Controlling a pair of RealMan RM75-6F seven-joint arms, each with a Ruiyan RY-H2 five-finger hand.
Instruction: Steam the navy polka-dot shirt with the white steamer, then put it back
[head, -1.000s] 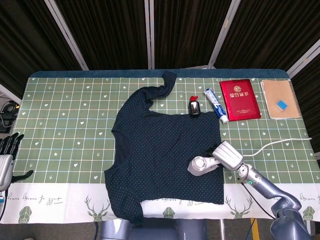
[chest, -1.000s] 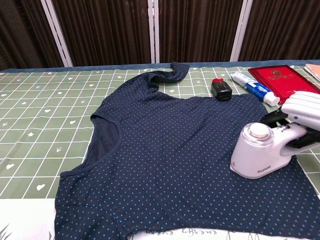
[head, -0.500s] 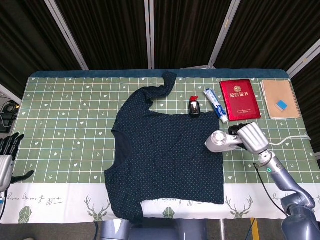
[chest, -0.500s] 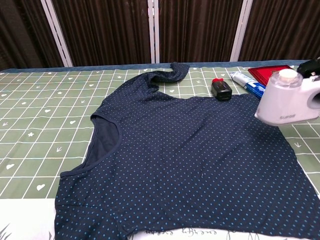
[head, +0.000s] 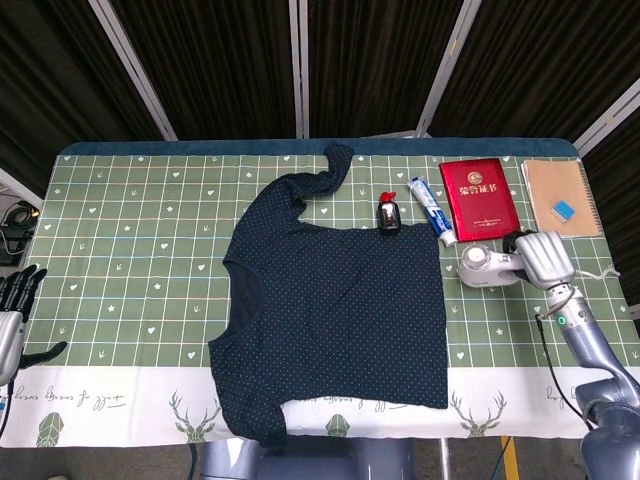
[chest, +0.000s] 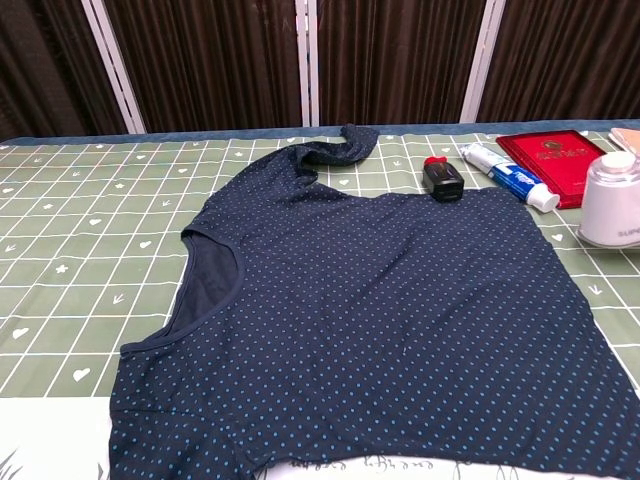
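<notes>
The navy polka-dot shirt (head: 335, 305) (chest: 380, 320) lies flat across the middle of the table, one sleeve reaching toward the far edge. The white steamer (head: 482, 266) (chest: 612, 213) is off the shirt, to its right, just below the red booklet. My right hand (head: 541, 257) grips the steamer's handle; in the chest view only the steamer's head shows at the right edge. My left hand (head: 17, 300) hangs off the table's left side, fingers apart, holding nothing.
Beyond the shirt lie a small black bottle with a red cap (head: 388, 214) (chest: 441, 179), a toothpaste tube (head: 432, 210) (chest: 510, 176), a red booklet (head: 480, 198) (chest: 560, 152) and a tan notebook (head: 559, 197). A white cord (head: 598, 272) runs off the right edge.
My right hand carried the steamer off the shirt's lower right part, up and to the right, to the cloth below the red booklet. The left hand stayed still.
</notes>
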